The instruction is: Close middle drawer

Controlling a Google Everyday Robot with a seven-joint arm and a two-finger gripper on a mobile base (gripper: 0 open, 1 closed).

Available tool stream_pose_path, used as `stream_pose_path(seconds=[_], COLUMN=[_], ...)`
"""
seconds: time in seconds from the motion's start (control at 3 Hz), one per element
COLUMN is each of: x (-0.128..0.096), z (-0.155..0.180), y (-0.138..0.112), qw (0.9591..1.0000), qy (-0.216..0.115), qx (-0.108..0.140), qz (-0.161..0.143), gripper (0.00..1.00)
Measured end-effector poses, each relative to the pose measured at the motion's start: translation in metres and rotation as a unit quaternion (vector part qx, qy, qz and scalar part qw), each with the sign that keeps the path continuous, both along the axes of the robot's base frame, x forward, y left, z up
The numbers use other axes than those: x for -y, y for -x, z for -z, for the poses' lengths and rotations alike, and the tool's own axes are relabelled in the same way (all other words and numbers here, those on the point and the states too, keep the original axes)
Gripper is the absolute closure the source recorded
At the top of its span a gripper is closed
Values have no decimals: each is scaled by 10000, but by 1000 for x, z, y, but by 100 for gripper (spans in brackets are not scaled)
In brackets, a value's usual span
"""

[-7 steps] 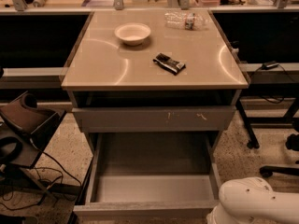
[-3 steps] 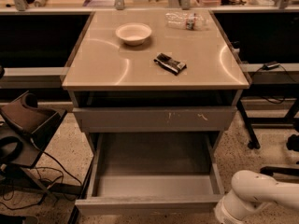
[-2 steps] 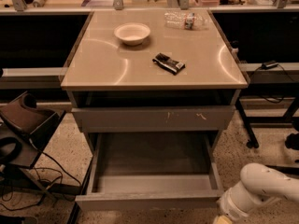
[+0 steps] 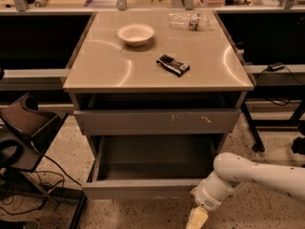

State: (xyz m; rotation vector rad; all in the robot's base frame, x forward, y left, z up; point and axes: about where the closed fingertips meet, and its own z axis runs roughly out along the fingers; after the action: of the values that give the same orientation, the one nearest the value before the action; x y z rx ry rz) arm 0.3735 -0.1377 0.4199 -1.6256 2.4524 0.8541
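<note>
We start with the big beige-topped cabinet, its smooth tabletop broad and glossy. A hard shove below could shake everything it carries.

Under it is the middle drawer, a wide, shallow grey box with a plain, handle-less front. It is pulled well out toward us and its bare grey inside is showing, so the closing is not yet done.

The white, rounded robot arm comes in low from the right, with its elbow just off the drawer's right corner. If the push lands on that corner and not near the middle of the panel, we judge the box could skew on its runners and bind.

Above sits the grey drawer front with small orange scratch marks. Pressing there would be the wrong target.

On top, the shallow cream bowl sits near the back and left of centre. The clear plastic bottle lies on its side at the back right, and we think a jolt could set it rolling. The dark snack packet lies flat and looks safe.

Last, the pale yellow hand hangs at the bottom edge, below and just left of the panel's lower right corner. We cannot tell whether it is released or clenched. From that low spot it could slide under the panel, or glance off the smooth face.
</note>
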Motion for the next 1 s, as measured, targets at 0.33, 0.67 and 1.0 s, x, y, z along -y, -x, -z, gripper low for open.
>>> stream_pose_path(seconds=[0.33, 0.67, 1.0], x=[0, -14, -24], z=[0, -2, -11], y=[0, -27, -50], qw=[10000, 9998, 9993], qy=[0, -44, -130], qx=[1, 68, 160], qz=[-2, -207, -316], gripper=[0, 0, 0])
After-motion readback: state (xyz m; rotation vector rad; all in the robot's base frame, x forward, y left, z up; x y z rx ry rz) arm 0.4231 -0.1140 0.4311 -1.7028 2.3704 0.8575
